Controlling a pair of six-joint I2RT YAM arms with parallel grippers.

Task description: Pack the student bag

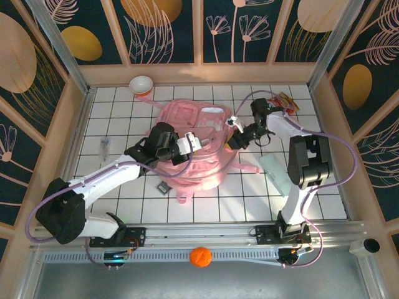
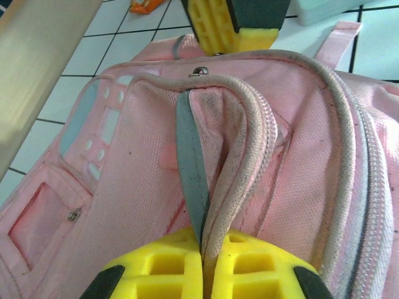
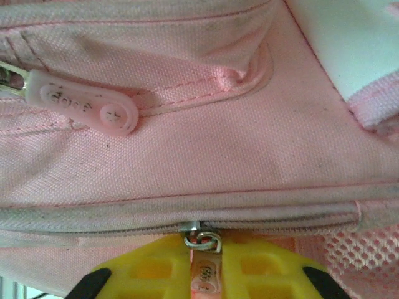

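Note:
The student bag (image 1: 187, 121), a soft pink backpack, lies in the middle of the tiled table. My left gripper (image 1: 201, 144) reaches over its near part. In the left wrist view this gripper (image 2: 209, 265) is shut on a fold of the bag (image 2: 143, 187), pinching its piped zipper edge (image 2: 246, 149) and a grey strip (image 2: 190, 168). My right gripper (image 1: 232, 141) is at the bag's right side. In the right wrist view it (image 3: 206, 271) is closing on a small pink zipper pull (image 3: 206, 274) hanging from a metal slider (image 3: 198, 235) on a closed zip. A second pink pull (image 3: 87, 106) lies flat higher up.
A white bowl (image 1: 141, 83) stands at the back left and an orange snack packet (image 1: 287, 99) at the back right. A pale flat pack (image 1: 274, 171) lies by the right arm. A small dark item (image 1: 163, 187) and a clear object (image 1: 105, 146) lie left of the bag.

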